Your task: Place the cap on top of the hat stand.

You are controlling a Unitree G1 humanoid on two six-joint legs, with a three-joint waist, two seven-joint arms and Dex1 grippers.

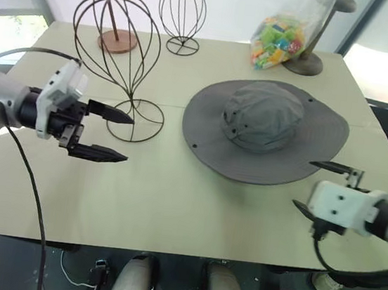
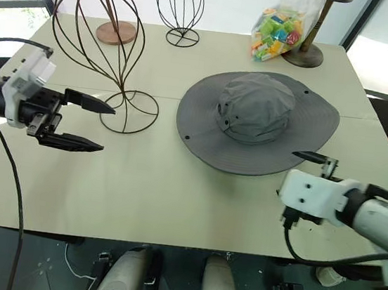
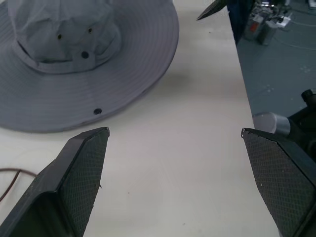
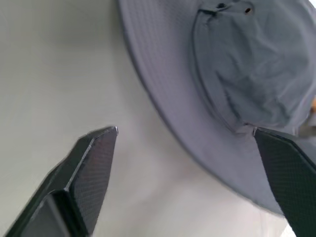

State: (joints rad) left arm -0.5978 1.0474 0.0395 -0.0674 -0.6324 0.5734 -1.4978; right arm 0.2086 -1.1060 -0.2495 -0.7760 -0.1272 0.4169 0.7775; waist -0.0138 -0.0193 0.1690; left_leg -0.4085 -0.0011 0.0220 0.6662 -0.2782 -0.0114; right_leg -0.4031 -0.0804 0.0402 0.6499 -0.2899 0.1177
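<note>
Presently the soft grey cap (image 1: 265, 131) lies flat, floppy brim spread, mid-table beside the dark wire hat stand (image 1: 116, 58), with a smaller wire stand (image 1: 182, 15) behind; left gripper (image 1: 114, 135) and right gripper (image 1: 309, 186) both gape wide, empty.

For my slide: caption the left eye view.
Open grippers, left and right, flank the cap beside the hat stand.
</note>
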